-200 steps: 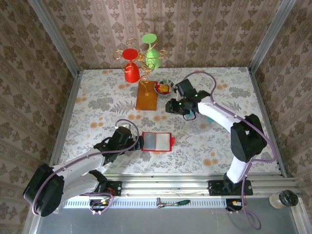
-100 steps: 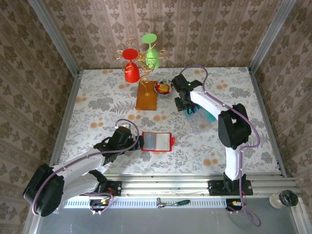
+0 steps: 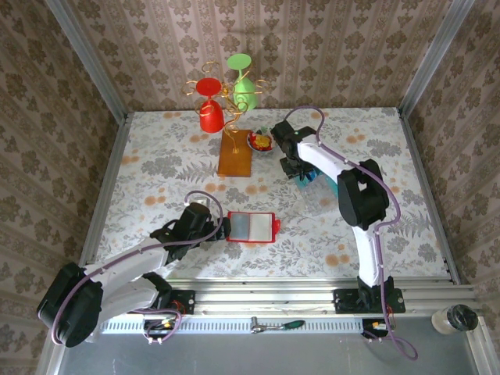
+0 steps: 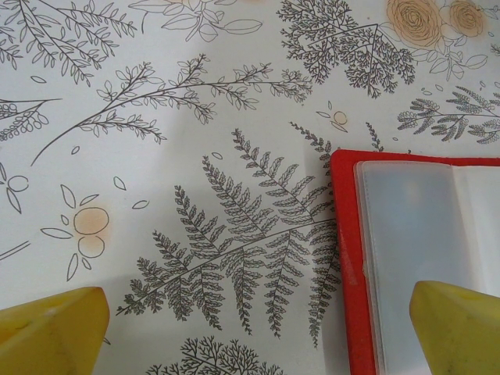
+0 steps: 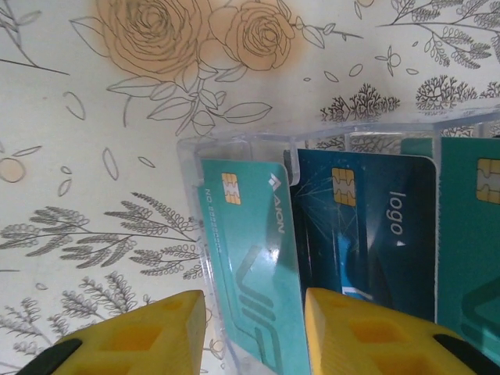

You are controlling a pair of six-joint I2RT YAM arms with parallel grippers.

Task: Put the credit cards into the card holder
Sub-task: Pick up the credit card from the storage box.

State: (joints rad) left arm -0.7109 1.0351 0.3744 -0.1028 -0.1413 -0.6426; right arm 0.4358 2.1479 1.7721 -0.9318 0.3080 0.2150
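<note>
The right gripper hangs over the clear rack. Its yellow fingers are partly apart and hold nothing. The credit cards stand side by side in the rack, well apart from the red card holder. The card holder lies open and flat by the left gripper, whose fingers are wide apart. The cards sit very close together, so the fingers may bump the rack or pinch two cards at once. The cards are thin and smooth, so one may slip out. The rack looks light and may tip or lift too.
</note>
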